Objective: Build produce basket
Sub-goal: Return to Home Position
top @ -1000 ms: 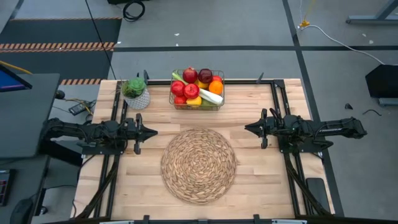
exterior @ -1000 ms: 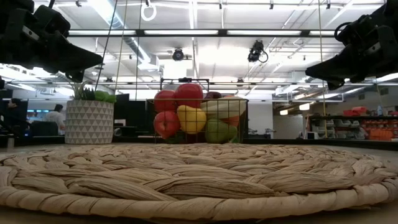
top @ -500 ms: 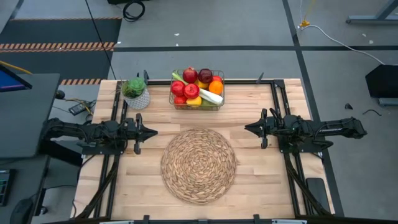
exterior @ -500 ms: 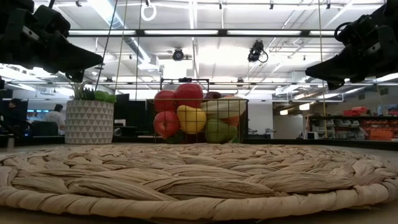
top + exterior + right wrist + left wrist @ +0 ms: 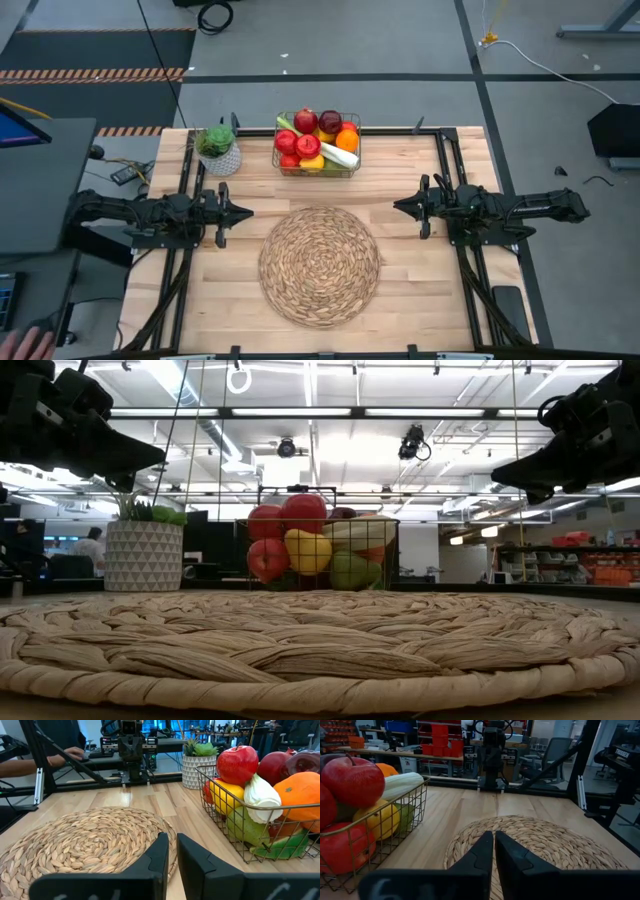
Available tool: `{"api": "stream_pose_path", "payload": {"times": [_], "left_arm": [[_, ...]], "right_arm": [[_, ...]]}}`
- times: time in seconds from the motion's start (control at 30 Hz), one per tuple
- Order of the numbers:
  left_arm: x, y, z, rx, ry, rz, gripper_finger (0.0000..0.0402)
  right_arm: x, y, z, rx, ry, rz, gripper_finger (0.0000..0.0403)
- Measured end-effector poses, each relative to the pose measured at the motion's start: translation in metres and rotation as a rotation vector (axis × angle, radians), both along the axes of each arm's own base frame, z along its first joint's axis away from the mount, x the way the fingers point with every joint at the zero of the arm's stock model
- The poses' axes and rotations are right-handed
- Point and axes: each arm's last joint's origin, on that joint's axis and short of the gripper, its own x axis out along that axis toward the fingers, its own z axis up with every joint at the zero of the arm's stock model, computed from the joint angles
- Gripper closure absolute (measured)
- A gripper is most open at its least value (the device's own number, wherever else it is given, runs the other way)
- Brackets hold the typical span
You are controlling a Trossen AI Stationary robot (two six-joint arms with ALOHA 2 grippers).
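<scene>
Basket (image 5: 318, 175): beyond mat (image 5: 319, 266), full of produce (image 5: 316, 140).
Left gripper (image 5: 245, 212): left of mat, almost closed, empty, unmoved.
Right gripper (image 5: 397, 206): right of mat, likewise.
Change: you now see a hand (image 5: 30, 345), far left of mat.

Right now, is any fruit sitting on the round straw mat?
No, all the produce sits inside the basket, apart from the mat.

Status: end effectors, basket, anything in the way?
Left end effector shut, empty; right end effector likewise. Basket loaded with produce, far side. Only woven mat between them.
</scene>
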Motion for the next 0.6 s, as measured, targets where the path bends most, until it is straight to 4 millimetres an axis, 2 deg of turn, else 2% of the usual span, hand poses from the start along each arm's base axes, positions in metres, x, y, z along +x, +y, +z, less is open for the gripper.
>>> {"api": "stream_pose_path", "payload": {"times": [0.27,0.6], "left_arm": [[0.0,0.0,0.0,0.0,0.0,0.0,0.0368],[0.0,0.0,0.0,0.0,0.0,0.0,0.0375]], "right_arm": [[0.0,0.0,0.0,0.0,0.0,0.0,0.0357],[0.0,0.0,0.0,0.0,0.0,0.0,0.0357]]}}
